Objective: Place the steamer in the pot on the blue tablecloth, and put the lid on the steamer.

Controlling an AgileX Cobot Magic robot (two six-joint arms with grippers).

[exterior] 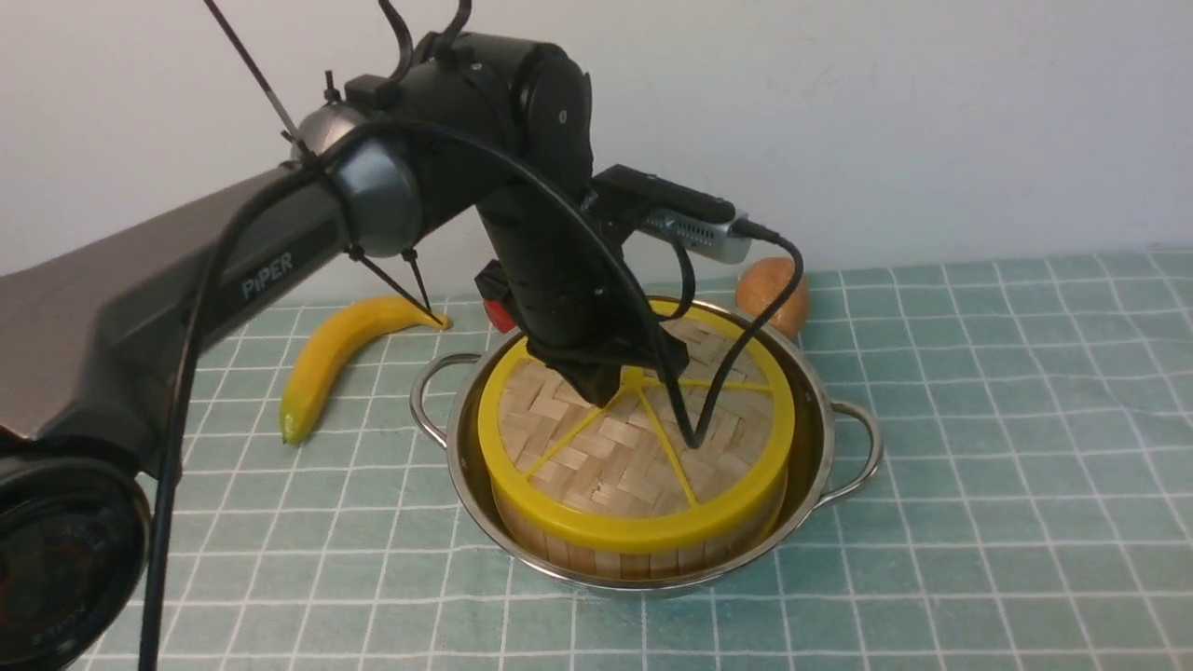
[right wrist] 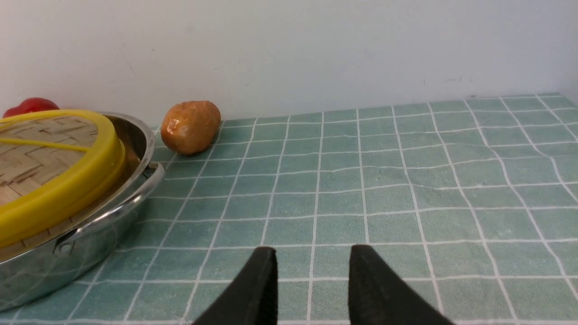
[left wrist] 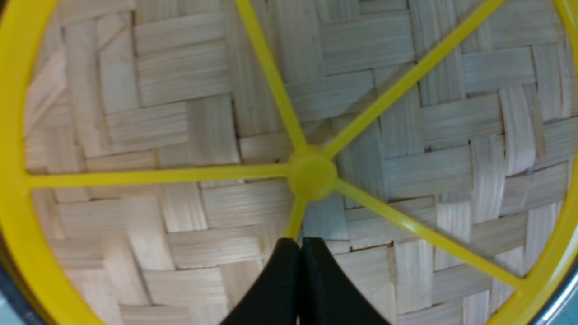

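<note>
Beneath the closed left hand [left wrist: 300, 246], the round bamboo steamer [exterior: 643, 565] sat inside the shiny stainless-steel pot [exterior: 596, 580], covered by the yellow-rimmed woven bamboo lid [exterior: 643, 457]. Only the right wrist view showed the open right hand [right wrist: 312, 253], apart from the pot.

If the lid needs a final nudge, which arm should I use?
Left, I'd say. The left gripper is shut just above the lid, near its hub. The right gripper stands open over bare tablecloth, with the pot off to one side.
</note>
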